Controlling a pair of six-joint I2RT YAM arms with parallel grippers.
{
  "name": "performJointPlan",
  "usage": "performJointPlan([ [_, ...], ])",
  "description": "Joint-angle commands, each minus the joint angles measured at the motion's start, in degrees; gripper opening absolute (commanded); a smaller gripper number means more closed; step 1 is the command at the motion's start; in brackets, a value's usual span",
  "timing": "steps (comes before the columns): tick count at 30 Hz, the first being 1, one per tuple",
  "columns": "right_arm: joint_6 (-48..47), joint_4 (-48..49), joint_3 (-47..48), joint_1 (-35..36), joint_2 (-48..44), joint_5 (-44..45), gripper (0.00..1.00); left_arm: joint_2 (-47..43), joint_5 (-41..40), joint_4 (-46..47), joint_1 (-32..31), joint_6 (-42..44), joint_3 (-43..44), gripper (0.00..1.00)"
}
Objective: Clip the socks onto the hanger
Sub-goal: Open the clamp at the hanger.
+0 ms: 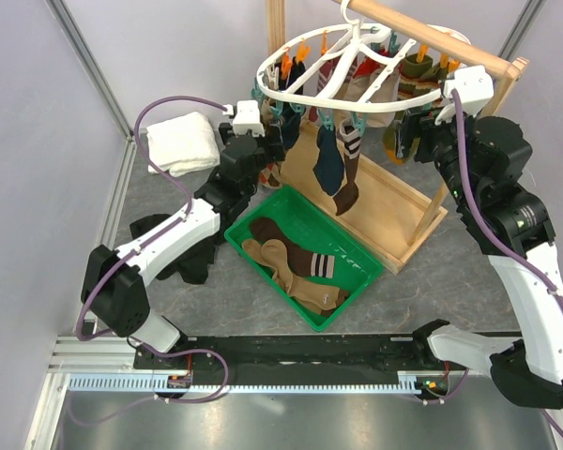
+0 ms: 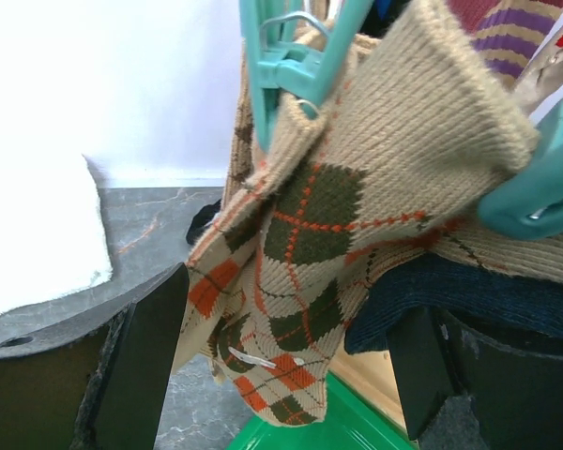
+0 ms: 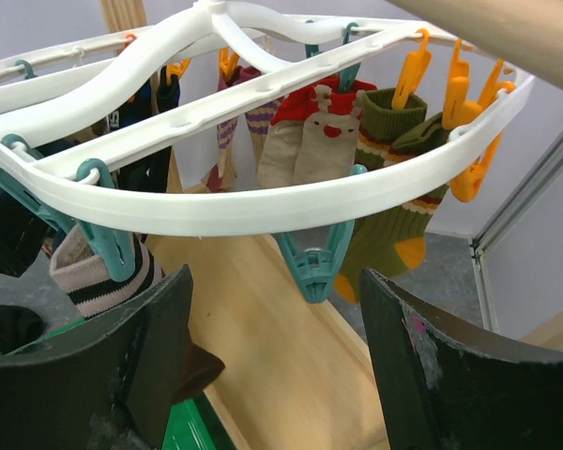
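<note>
Several socks (image 1: 296,267), tan ones and a brown one with white stripes, lie in a green bin (image 1: 342,246) below and in front of the hanger (image 1: 375,109). The hanger hangs from the rod of a wooden stand (image 1: 394,211). More socks are clipped under it. A navy sock (image 1: 328,164) and a brown striped sock (image 1: 350,178) dangle from its front rim. Under its far side I see a tan sock with a red cuff and a small face (image 3: 310,141), and an olive sock with an orange toe (image 3: 385,225). Any marking on the bin is too small for me to read.

My left gripper (image 2: 291,309) sits at the hanger's left end with its jaws wide apart and nothing clamped. An argyle sock (image 2: 310,216), pinched in a teal clip (image 2: 296,66), drapes down between the fingers. Its edge is against or just beside the left finger (image 2: 141,366); I cannot tell which. A dark blue knit (image 2: 469,300) bunches just over the other finger.

My right gripper (image 3: 277,281) is under the hanger's right end, jaws apart. A second teal clip (image 3: 314,267) hangs from the rim just above the gap.

Room is tight there. The stand's base board lies below the hanger, the rod crosses close above it, and orange clips (image 3: 469,141) crowd its right rim. A white towel (image 1: 180,141) lies well left of the hanger, with a black cloth (image 1: 150,228) in front of it, nearer me.
</note>
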Motion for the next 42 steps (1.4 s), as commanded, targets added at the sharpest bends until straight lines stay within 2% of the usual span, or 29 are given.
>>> performJointPlan([
  [1,1.29,0.22,1.63,0.06,1.31,1.58,0.78,-1.04,0.35,-0.10,1.66,-0.61,1.76,0.88],
  [10,2.26,0.92,2.50,-0.65,3.34,0.09,0.77,-0.42,2.20,-1.15,3.95,-1.31,1.85,0.87],
  [23,5.87,3.12,2.68,-5.39,5.54,0.54,0.74,-0.43,4.66,-1.94,5.18,-2.80,1.85,0.87],
  [33,3.85,4.88,3.65,-7.06,5.53,-7.99,0.71,-0.86,6.15,-2.38,5.27,-2.80,1.67,0.87],
  [42,4.63,4.88,5.14,-7.50,6.06,-9.22,0.57,-1.21,7.65,-3.18,5.27,-3.42,1.49,0.87],
])
